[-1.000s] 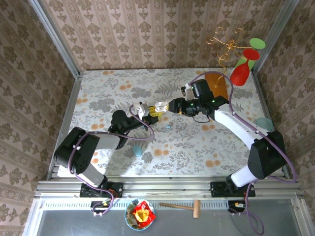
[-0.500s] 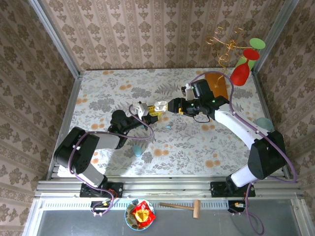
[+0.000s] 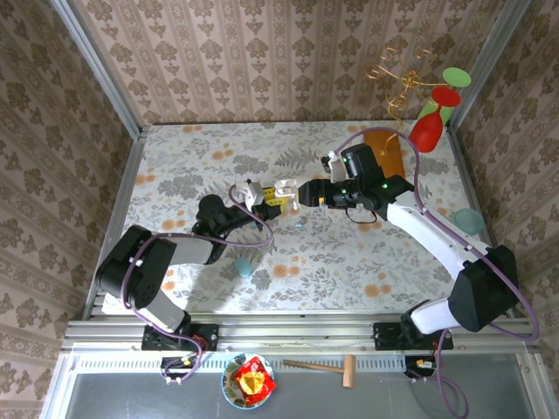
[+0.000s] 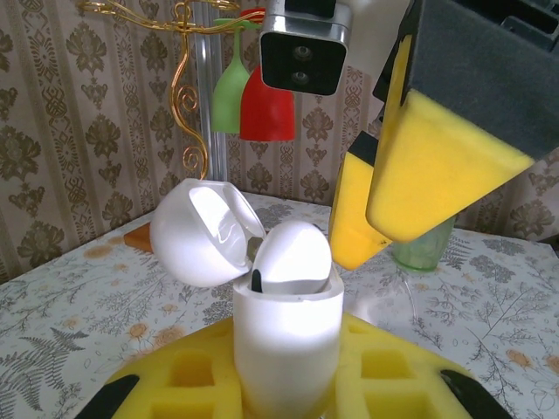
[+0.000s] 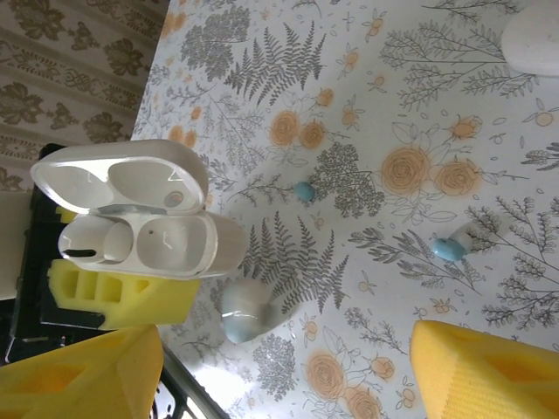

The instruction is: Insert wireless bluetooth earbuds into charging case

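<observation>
Left gripper [image 3: 272,197]: clamped on the base of the case [image 4: 284,336]. The lid is open and one white earbud [image 4: 295,253] is seated inside. Right gripper [image 3: 300,193]: fingers [image 4: 437,166] spread wide, nothing held, just beside the open top of the case. A blue earbud [image 5: 303,190] and a blue-white earbud [image 5: 450,250] lie on the table [image 5: 419,113], apart from both grippers

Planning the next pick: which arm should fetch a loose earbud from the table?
Right. The left gripper is shut on the open charging case; the right gripper is open, empty and hovers over the table near a pale blue earbud.
</observation>
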`<action>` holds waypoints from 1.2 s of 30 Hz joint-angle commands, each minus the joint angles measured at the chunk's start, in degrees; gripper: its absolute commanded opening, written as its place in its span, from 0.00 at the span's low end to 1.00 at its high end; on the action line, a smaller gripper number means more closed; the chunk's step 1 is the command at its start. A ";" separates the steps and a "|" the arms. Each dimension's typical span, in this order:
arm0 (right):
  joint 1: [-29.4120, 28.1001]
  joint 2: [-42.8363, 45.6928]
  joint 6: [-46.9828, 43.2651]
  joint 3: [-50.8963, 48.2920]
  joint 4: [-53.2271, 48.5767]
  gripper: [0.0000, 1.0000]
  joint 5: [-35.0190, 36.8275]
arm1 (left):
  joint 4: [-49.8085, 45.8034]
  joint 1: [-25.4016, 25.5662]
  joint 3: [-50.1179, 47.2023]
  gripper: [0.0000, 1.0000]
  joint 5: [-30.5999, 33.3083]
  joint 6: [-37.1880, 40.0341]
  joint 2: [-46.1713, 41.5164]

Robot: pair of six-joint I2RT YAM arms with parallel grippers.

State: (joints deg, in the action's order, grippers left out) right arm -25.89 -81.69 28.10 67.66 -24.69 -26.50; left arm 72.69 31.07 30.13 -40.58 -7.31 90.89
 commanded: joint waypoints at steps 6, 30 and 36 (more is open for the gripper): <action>0.22 -0.08 2.28 -0.61 0.16 0.74 3.52 | 1.49 -0.26 0.92 0.00 0.05 -0.85 -1.52; 2.98 -3.33 11.48 -14.72 -0.90 0.44 10.58 | 1.47 -4.57 -2.51 0.00 1.67 5.81 -0.41; 1.89 -12.80 12.64 -12.78 2.66 0.36 9.43 | 1.49 -4.53 -3.61 0.00 1.98 6.61 -1.02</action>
State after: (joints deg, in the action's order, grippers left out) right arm -23.53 -91.96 39.38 53.80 -24.03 -15.49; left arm 72.49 26.81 27.44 -38.57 -2.28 90.89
